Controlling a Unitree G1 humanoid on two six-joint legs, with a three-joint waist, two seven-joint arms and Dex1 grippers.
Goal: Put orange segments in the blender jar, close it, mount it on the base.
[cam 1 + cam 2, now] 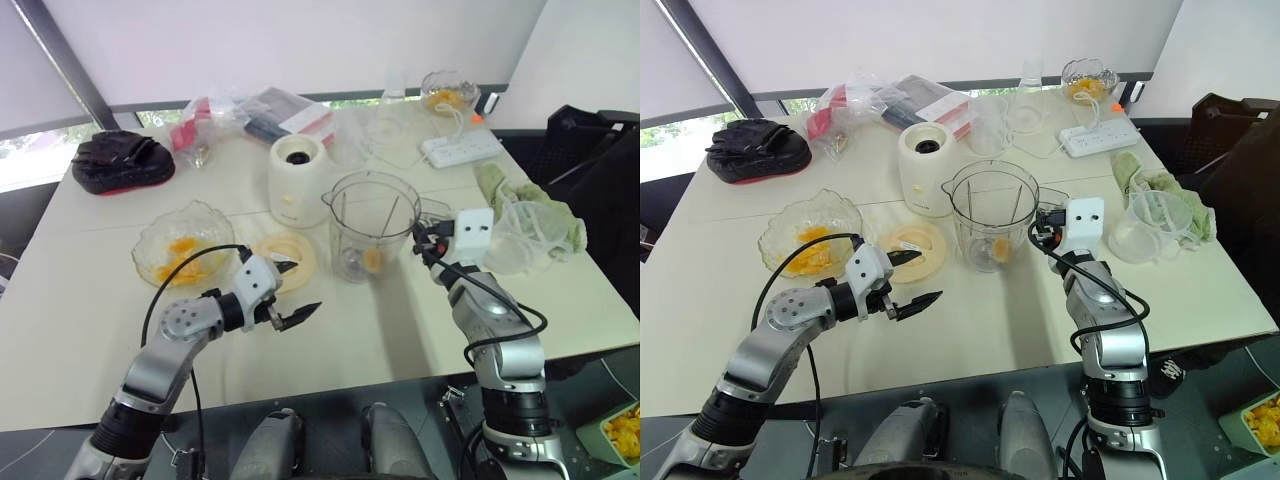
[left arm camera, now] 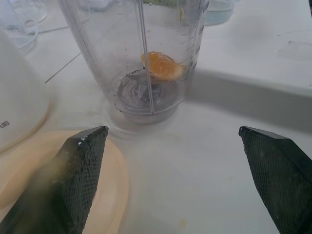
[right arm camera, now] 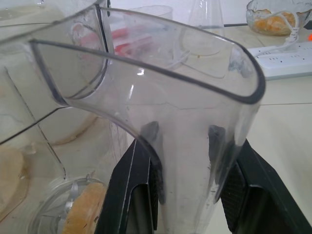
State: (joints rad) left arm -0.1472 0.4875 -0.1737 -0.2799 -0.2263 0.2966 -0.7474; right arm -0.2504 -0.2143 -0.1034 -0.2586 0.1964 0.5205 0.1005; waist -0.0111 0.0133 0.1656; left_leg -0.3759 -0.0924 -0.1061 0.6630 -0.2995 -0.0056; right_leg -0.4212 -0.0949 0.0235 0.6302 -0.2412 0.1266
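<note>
The jar [image 1: 350, 215] is found standing upright near the middle of the table [image 1: 360, 330], lid off, and one orange segment [image 2: 163, 66] can be seen lying at its bottom beside the blade. It is gripped by its handle [image 3: 185, 122]: the right gripper [image 1: 424, 243] is pressed in from the right-edge side, its two fingers closed on either flank of that clear handle, presumably so the jar is steadied and not nudged about while fruit is dropped in. The left gripper [image 1: 305, 287] is held low over the table towards the near edge, fingers spread wide with nothing between them, pointed at the jar. Just under and behind it the cream lid [image 1: 300, 250] is laid flat, close beside the jar, handy for closing later. The glass bowl [image 1: 200, 212] is set farther towards the left edge, with more orange pieces [image 1: 185, 262] piled in it, within reach of the empty left gripper. The white base [image 1: 297, 180] is parked just behind the jar towards the far edge, its top bare. The loading stage is judged barely begun: one piece in, lid and mounting not yet done. A return to the bowl is likely called for next, and slippery fruit could easily be dropped.
</note>
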